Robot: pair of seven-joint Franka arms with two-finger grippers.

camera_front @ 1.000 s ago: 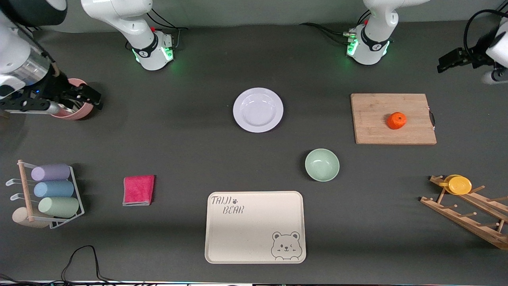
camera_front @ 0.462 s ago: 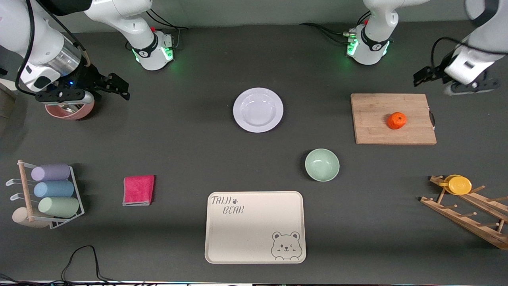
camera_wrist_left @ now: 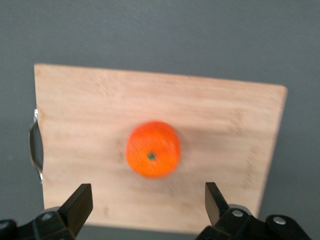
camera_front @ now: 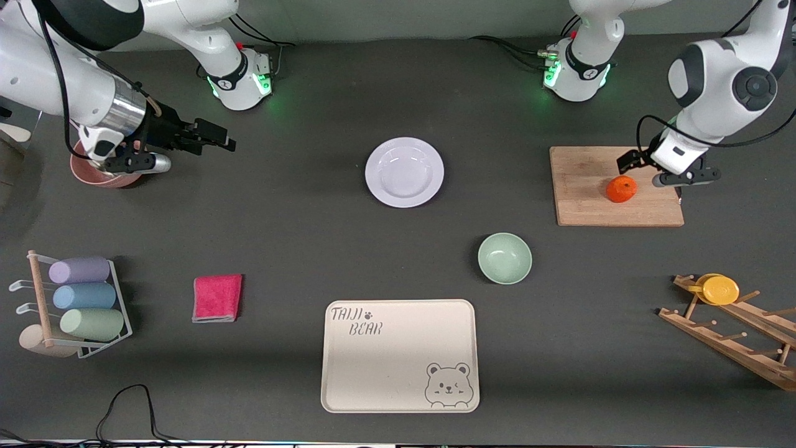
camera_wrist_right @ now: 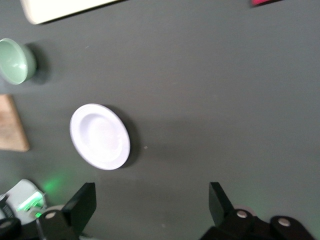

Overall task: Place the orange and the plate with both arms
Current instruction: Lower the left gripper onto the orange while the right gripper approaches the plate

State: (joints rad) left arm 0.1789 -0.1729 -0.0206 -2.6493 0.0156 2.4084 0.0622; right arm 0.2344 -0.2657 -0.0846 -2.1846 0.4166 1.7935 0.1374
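You have the orange (camera_front: 622, 189), a small round bright-orange fruit with its tiny dark stem dimple facing up, sitting free on the wooden cutting board (camera_front: 615, 185) toward the left arm's end of the table, a bit off the board's middle toward its handle end. Your plate (camera_front: 404, 172), round, shallow and pale lavender-white with a wide rim, lies flat and upright on the dark table (camera_front: 298, 236) near its middle, empty. You can see the two are well apart, with the plate level with the board and the mint-green bowl (camera_front: 504, 258) nearer the front camera between them.

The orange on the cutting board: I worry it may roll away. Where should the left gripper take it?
Probably from straight above, open fingers closing across the widest middle of the orange. It sits stem dimple up on the flat cutting board, with the left gripper over the board.
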